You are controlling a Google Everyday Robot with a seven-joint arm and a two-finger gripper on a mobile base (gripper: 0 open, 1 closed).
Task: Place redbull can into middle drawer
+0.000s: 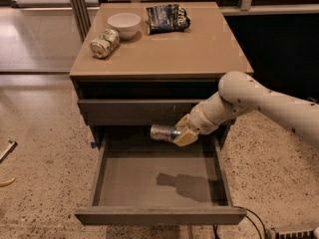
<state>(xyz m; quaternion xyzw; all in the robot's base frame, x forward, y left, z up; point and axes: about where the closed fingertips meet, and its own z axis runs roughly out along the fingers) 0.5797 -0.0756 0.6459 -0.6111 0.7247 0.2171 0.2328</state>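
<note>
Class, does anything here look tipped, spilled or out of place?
One thing: the green-and-white can lies on its side beside the bowl on the cabinet top. The pincer holds the redbull can sideways above the open middle drawer.

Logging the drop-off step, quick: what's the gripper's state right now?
Gripper: closed on the redbull can, which it holds on its side over the back of the open middle drawer.
</note>
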